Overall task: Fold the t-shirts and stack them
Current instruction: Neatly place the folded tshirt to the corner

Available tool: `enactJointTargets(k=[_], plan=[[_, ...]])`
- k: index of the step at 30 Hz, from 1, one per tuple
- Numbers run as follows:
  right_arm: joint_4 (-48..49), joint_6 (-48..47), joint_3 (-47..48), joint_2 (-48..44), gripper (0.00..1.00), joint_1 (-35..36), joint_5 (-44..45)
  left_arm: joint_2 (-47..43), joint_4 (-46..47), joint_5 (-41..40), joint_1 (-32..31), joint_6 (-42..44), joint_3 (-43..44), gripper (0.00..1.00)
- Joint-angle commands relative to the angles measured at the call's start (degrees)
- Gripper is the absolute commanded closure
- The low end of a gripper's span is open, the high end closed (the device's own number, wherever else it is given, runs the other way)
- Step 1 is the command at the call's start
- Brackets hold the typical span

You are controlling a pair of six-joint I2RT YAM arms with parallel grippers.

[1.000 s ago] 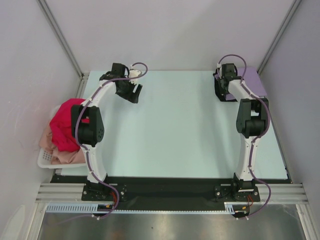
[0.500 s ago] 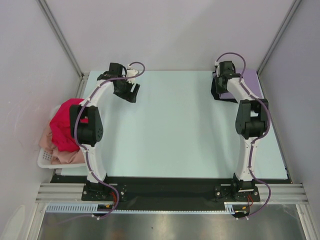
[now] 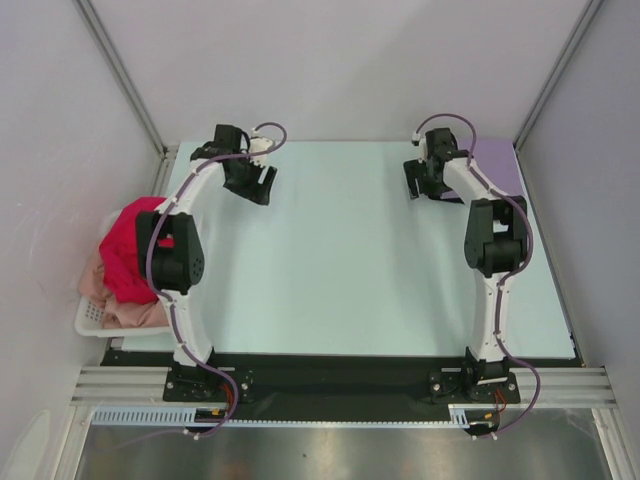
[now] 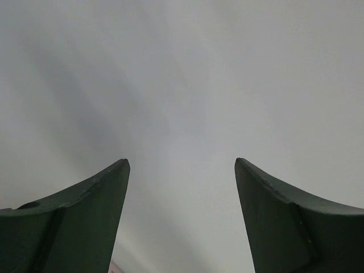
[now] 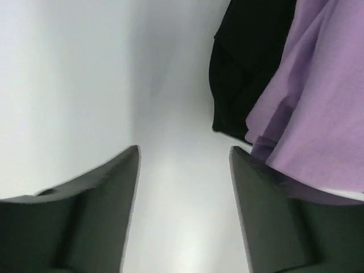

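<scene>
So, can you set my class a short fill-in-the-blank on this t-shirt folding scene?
1. The magenta-red shirt and the peach-pink shirt lie piled in a white ____ at the table's left edge.
2. In the right wrist view, the lavender shirt lies against a shirt coloured ____.
3. The left gripper and the right gripper hold nothing; both are ____.

Missing words: basket; black; open.

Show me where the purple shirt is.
In the overhead view, the lavender shirt lies at the far right corner of the table, beside the right end effector, overlapping a black shirt.
</scene>
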Motion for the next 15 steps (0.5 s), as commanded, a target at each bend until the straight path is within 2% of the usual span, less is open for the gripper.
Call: enactJointTargets(k=[1, 2, 8, 10, 12, 15], plan=[[0.44, 1.19, -1.1, -10.46, 0.23, -0.28, -4.77, -6.31, -1.07, 1.1, 0.79, 0.71, 0.9, 0.2], [2.44, 2.24, -2.5, -12.75, 0.01, -0.37, -5.75, -7.1, -1.24, 0.92, 0.87, 0.88, 0.54, 0.2], [10.61, 10.67, -17.35, -28.3, 0.0, -1.68, -12.7, -14.39, -2.82, -1.27, 1.23, 2.03, -4.9, 0.2], [14.31, 13.84, -26.31, -32.36, 0.0, -1.69, -12.44, -18.42, -2.65, -1.98, 1.58, 2.47, -7.71, 0.2], [19.67, 15.42, -32.46, -37.9, 0.0, -1.86, -11.83, -21.77, -0.73, -2.59, 2.28, 2.64, -13.5, 0.2], [23.64, 19.55, -43.79, -43.6, 0.0, -1.25, -5.61, -30.19, 4.97, -3.73, 3.42, 2.38, -25.25, 0.19]])
